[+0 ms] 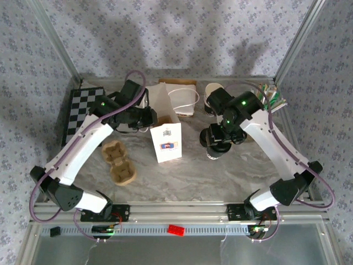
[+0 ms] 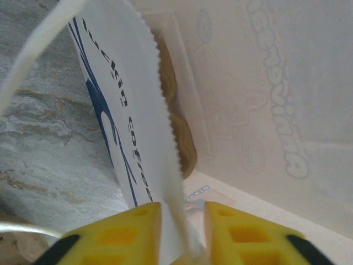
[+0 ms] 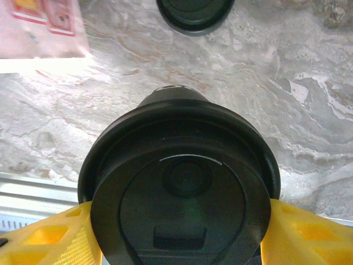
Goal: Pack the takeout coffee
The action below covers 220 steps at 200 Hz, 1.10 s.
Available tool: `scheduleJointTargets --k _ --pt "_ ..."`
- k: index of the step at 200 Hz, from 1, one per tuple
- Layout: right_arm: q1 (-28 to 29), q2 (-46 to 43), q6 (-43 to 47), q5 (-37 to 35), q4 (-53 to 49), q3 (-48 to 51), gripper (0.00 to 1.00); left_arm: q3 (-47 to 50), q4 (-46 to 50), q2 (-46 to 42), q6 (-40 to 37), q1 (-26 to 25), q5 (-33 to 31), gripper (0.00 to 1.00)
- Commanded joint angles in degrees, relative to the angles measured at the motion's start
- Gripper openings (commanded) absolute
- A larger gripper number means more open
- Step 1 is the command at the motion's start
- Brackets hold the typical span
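Black plastic hides most of the coffee (image 3: 182,182): from the right wrist its own lid covers the cup's body, and from above the right arm (image 1: 276,146) overlaps it. It sits between the right gripper's (image 3: 179,215) fingers, which are still part open, to the right of the bag (image 1: 165,142). The left gripper (image 2: 182,226) straddles the bag's serrated top edge with its jaws narrowly apart; I cannot tell whether they pinch the paper. A loose lid (image 3: 193,11) on the counter (image 3: 237,83) is cut off.

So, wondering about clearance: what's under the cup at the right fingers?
Marble table surrounds the cup; another black lid shows beyond. The cup itself hides the spot directly beneath.
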State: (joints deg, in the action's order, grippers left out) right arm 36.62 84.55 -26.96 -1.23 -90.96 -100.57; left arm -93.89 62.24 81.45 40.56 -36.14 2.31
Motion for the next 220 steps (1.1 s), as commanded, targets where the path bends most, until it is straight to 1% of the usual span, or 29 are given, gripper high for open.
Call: scheduleJointTargets --k 1,12,30,57,63,91,111,143,173,200,220 --pt "1.84 1.05 0.66 -0.54 -4.92 -5.35 0.64 -2.43 3.85 -0.88 -0.28 -0.39 -1.75 0.19" --pt "3.15 1.95 0.29 -0.59 -5.82 -7.78 0.64 -2.6 4.66 -1.04 -0.32 -0.51 -1.79 0.13" --pt "5.52 3.52 -0.21 -0.92 -7.58 -12.09 0.64 -3.17 5.57 -1.29 -0.5 -0.72 -1.25 0.08" --pt "8.93 5.89 -1.26 -2.47 -11.15 -19.56 0.64 -5.23 8.13 -1.03 -1.49 -1.55 -1.11 0.03" --pt "9.96 6.14 -0.69 -1.53 -11.84 -20.67 0.64 -5.5 8.33 -1.04 -1.79 -1.71 -0.87 0.02" --pt "11.77 6.41 -1.53 0.09 -11.88 -24.22 0.63 -6.95 10.36 -0.87 -2.88 -1.68 -2.39 0.01" --pt "12.87 6.5 -1.96 0.26 -11.87 -25.08 0.63 -8.26 11.78 -0.49 -5.47 -1.72 -3.97 0.0" --pt "13.43 6.48 -2.7 0.53 -11.79 -26.99 0.63 -11.02 15.13 0.59 -9.4 -1.67 -8.69 0.0" --pt "13.75 7.33 -2.92 1.83 -11.83 -30.09 0.63 -10.79 14.74 0.81 -10.58 -1.73 -9.34 0.0" --pt "13.95 7.71 -3.16 3.0 -11.79 -32.3 0.63 -11.56 15.87 0.82 -11.62 -1.55 -13.59 0.0" --pt "14.05 8.33 -3.28 3.81 -11.72 -34.11 0.62 -11.43 15.47 1.01 -12.5 -1.35 -15.08 0.0"
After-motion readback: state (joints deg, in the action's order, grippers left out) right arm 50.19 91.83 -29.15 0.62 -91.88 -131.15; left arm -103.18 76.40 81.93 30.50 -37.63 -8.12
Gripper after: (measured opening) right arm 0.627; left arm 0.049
